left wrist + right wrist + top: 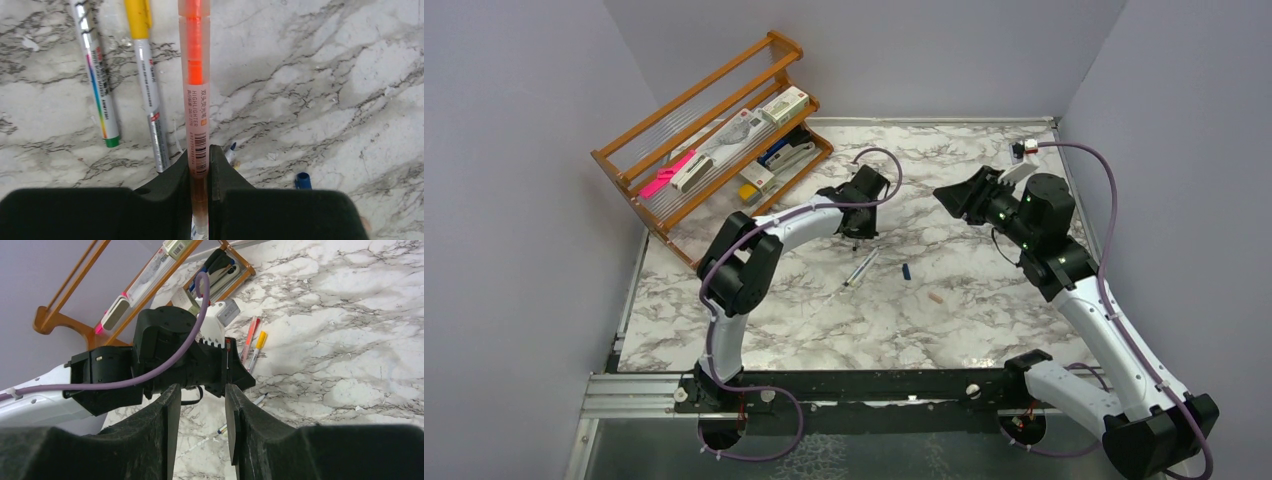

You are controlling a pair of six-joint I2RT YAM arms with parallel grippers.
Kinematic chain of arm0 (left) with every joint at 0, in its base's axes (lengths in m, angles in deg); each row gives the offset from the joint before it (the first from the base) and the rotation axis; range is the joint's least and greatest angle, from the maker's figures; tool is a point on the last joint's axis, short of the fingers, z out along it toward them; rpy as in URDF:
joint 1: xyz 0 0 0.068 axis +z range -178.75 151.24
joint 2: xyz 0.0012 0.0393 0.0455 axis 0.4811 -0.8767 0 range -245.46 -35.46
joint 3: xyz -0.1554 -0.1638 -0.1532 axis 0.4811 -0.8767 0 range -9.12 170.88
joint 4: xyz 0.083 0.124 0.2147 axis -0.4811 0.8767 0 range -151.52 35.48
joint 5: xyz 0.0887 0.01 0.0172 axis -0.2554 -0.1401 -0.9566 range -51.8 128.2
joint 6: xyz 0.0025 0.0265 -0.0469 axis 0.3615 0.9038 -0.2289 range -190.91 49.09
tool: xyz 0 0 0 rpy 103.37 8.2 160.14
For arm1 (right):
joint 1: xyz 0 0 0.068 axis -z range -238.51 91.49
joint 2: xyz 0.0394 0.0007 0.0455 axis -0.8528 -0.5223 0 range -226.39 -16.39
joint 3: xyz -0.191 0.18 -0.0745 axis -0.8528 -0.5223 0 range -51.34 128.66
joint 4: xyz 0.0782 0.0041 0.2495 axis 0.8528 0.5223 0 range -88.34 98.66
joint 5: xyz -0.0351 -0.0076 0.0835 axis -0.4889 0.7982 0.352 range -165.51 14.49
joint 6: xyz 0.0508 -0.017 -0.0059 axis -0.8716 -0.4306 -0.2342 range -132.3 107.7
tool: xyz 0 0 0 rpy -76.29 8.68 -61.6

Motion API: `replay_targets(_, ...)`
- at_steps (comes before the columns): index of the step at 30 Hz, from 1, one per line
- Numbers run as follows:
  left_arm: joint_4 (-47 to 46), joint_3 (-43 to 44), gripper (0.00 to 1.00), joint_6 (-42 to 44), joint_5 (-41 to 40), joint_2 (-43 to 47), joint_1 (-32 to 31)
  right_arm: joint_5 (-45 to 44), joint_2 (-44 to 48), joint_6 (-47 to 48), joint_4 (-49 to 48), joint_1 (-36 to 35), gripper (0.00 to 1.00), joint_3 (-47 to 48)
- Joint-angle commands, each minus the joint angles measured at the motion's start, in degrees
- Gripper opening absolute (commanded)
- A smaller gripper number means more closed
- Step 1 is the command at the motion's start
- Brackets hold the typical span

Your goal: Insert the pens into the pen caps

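orange pen [195, 95] in left pincer [200, 154], yellow-capped pen [148, 95] beside

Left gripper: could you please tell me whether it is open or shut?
Shut on the orange pen: the jaws of the left gripper press its barrel from both sides.

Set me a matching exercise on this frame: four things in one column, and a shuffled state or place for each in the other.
Things:
1. orange highlighter
2. yellow pen
3. blue cap
4. right jaws

States:
A. open, holding nothing
B. lying alone on the marble
C. clamped in the left jaws
D. flat beside a green-tipped pen

Pairs: 1-C, 2-D, 3-B, 4-A.
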Motion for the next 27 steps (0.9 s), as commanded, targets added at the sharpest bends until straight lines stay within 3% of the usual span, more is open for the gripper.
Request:
replay_targets(1,6.01,4.04,0.16,1.59,-5.28,-1.54,1.05,-2.06,-0.1,1.09,0.39,-0.24,0.37,-0.49)
replay_targets(16,8.91,6.28,0.19,2.19,-2.34,-5.83,1.1,-2.25,-0.84,0.92,0.09,-0.23,0.35,-1.36)
replay_targets(27,9.24,7.32,0.22,2.57,-2.62,-2.49,1.08,-1.47,-1.72,1.55,0.22,-0.24,0.35,-1.64)
